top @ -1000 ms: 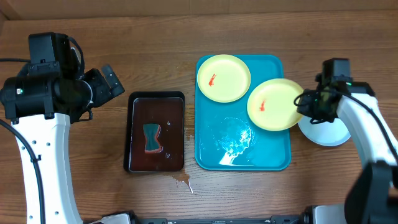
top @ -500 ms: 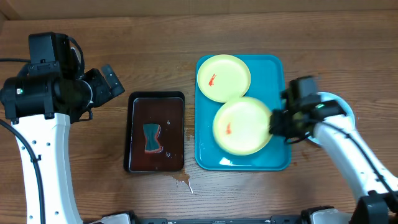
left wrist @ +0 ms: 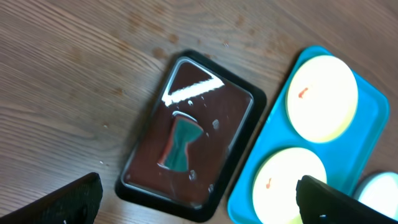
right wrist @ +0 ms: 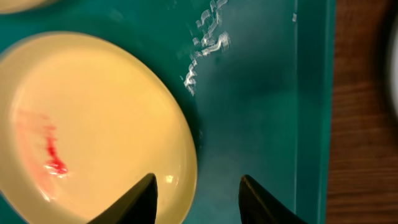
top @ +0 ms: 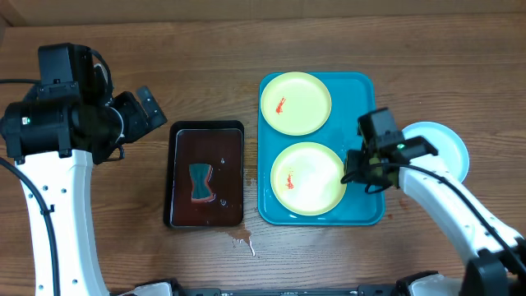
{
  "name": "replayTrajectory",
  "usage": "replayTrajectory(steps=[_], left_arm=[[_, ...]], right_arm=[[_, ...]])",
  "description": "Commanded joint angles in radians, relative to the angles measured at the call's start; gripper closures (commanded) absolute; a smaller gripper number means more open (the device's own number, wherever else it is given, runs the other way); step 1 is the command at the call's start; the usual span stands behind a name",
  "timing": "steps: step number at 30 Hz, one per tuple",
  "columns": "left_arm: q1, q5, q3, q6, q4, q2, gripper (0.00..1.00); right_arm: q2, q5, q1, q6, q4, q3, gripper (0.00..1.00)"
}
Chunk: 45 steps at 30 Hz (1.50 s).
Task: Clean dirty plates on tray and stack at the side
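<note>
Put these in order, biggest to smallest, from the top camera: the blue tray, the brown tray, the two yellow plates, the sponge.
1. Turquoise tray
2. Brown tray
3. Upper yellow plate and lower yellow plate, which look alike
4. Sponge

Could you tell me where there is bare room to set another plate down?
Bare wood runs along the table beyond the turquoise tray and brown tray. The turquoise tray is crowded: the far yellow plate and near yellow plate fill it, right gripper over the right side.

Two smeared yellow plates [top: 296, 103] [top: 307, 178] on turquoise tray [top: 357, 89]; pale plate [top: 442, 150] beside it.
</note>
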Motion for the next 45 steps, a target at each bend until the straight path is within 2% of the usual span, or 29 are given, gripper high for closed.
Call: replayTrajectory(steps=[1,5,7,11,13,16,21,24,28,30,33,39,40,44,45], left_arm=[[-0.025,0.097,-0.014,0.114,-0.016,0.004,0.07],[-0.114,0.048,-0.144,0.133,0.0,0.006,0.16],[-0.159,-0.001,-0.245,0.099,0.035,0.006,0.2],[-0.224,-0.063,-0.472,0.023,0.178,0.01,0.23],[-0.238,-0.074,-0.565,-0.002,0.262,0.017,0.27],[-0.243,-0.072,-0.678,-0.021,0.383,0.039,0.41],[-0.245,-0.072,-0.796,-0.039,0.501,0.118,0.52],[-0.245,-0.072,-0.819,-0.04,0.534,0.174,0.71],[-0.245,-0.073,-0.819,-0.039,0.576,0.241,0.83],[-0.245,-0.072,-0.819,-0.039,0.596,0.259,0.96],[-0.245,-0.071,-0.804,-0.039,0.583,0.258,0.96],[-0.244,-0.076,-0.686,-0.019,0.441,0.229,0.96],[-0.244,-0.076,-0.665,-0.012,0.418,0.224,0.93],[-0.245,-0.077,-0.605,0.032,0.39,0.219,0.53],[-0.245,-0.078,-0.605,0.034,0.4,0.219,0.49]], right_arm=[[-0.106,0.017,0.003,-0.036,-0.064,0.143,0.57],[-0.184,-0.014,0.026,-0.035,-0.086,0.184,0.57],[-0.211,-0.045,0.028,-0.035,-0.086,0.184,0.57],[-0.225,-0.108,0.028,-0.035,-0.101,0.184,0.57],[-0.222,-0.117,0.028,-0.035,-0.111,0.181,0.57],[-0.219,-0.117,0.028,-0.035,-0.131,0.179,0.58],[-0.219,-0.117,0.028,-0.034,-0.137,0.179,0.59],[-0.217,-0.117,0.028,-0.031,-0.137,0.179,0.59],[-0.215,-0.117,0.028,-0.031,-0.137,0.179,0.59],[-0.215,-0.117,0.028,-0.031,-0.14,0.179,0.61],[-0.215,-0.117,0.028,-0.031,-0.151,0.179,0.63],[-0.215,-0.113,0.028,-0.032,-0.159,0.179,0.65],[-0.215,-0.113,0.028,-0.032,-0.159,0.179,0.65],[-0.215,-0.113,0.028,-0.032,-0.159,0.179,0.65],[-0.215,-0.113,0.028,-0.032,-0.159,0.179,0.65]])
